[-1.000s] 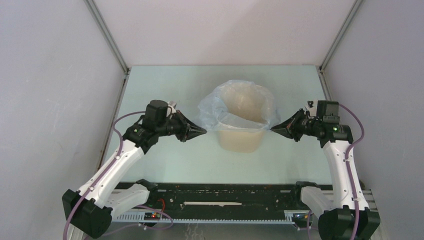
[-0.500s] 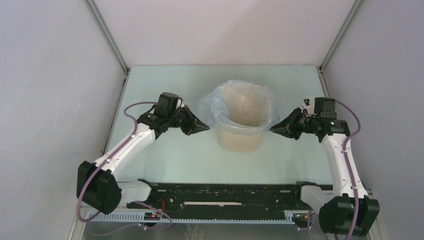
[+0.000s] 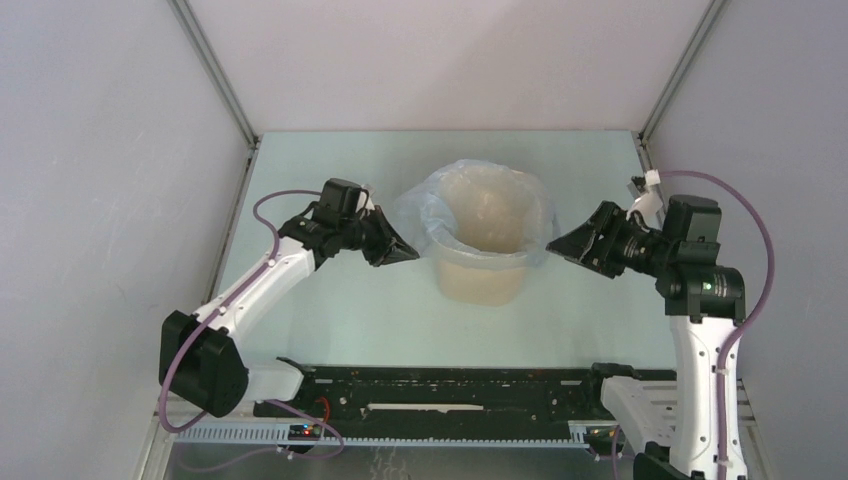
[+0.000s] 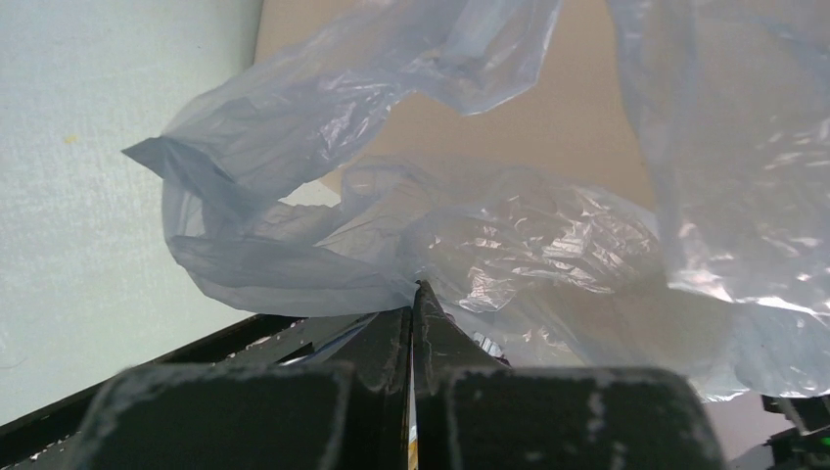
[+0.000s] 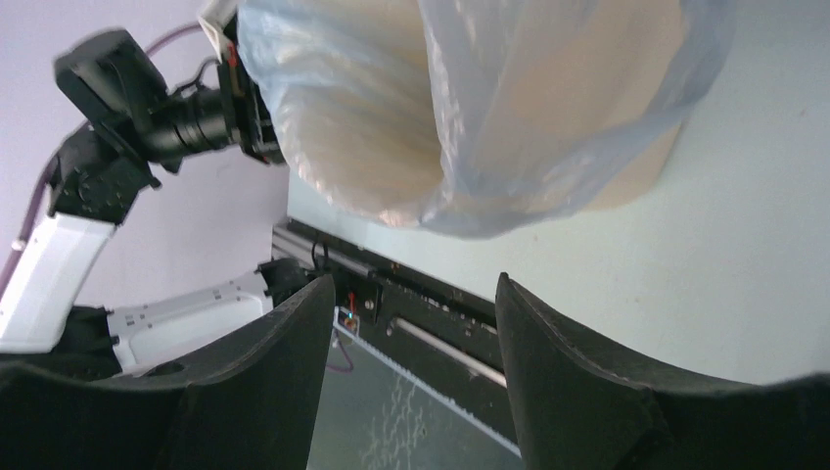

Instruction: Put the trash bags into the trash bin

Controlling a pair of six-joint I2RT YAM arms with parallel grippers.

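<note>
The cream trash bin (image 3: 482,282) stands mid-table with the pale-blue trash bag (image 3: 418,212) lining it and folded out over its rim. My left gripper (image 3: 408,255) is at the bin's left side, shut on a gathered fold of the bag. In the left wrist view the crinkled bag (image 4: 294,264) converges at the closed gripper (image 4: 417,290), with the beige bin wall (image 4: 548,117) behind. My right gripper (image 3: 553,245) is open just off the bin's right rim. In the right wrist view the gripper (image 5: 414,284) holds nothing, and the bag (image 5: 489,147) hangs over the bin (image 5: 641,178) beyond it.
A black rail (image 3: 430,385) runs along the near table edge between the arm bases. Grey enclosure walls with metal posts (image 3: 215,75) close in the left, right and back. The left arm (image 5: 147,98) shows beyond the bin in the right wrist view.
My right gripper has opened and let go of the bag's right edge, and its wrist has risen. The left gripper, still shut, has shifted slightly toward the bin, and the bag's rim sits lower.
</note>
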